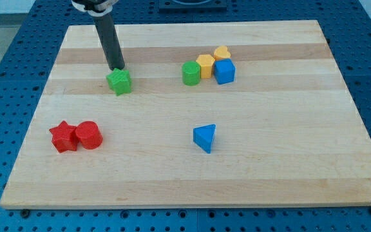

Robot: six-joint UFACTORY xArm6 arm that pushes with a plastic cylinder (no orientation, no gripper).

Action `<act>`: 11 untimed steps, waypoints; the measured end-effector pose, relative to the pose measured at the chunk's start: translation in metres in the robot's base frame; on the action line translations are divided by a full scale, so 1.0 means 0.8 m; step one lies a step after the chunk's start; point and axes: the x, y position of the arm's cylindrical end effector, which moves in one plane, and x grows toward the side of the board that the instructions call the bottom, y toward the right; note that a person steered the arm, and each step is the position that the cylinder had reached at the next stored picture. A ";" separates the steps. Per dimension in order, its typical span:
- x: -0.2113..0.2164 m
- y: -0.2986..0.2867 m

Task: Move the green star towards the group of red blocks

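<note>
The green star (119,82) lies on the wooden board in the upper left part of the view. My tip (116,68) sits right at the star's top edge, touching or nearly touching it. The red blocks are grouped at the view's lower left: a red star (63,136) and a red cylinder (89,135) side by side, touching. They lie well below and to the left of the green star.
A cluster stands at the top centre-right: a green cylinder (190,73), an orange hexagon block (205,65), a yellow heart block (222,53) and a blue cube (225,71). A blue triangle (205,137) lies lower centre. The board's left edge (28,138) runs close to the red blocks.
</note>
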 end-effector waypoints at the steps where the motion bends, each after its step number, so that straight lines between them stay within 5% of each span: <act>1: 0.042 -0.045; 2: 0.082 -0.101; 3: 0.053 -0.107; 5: -0.018 -0.016; 6: -0.003 0.018; 8: 0.080 -0.057; 11: 0.007 0.030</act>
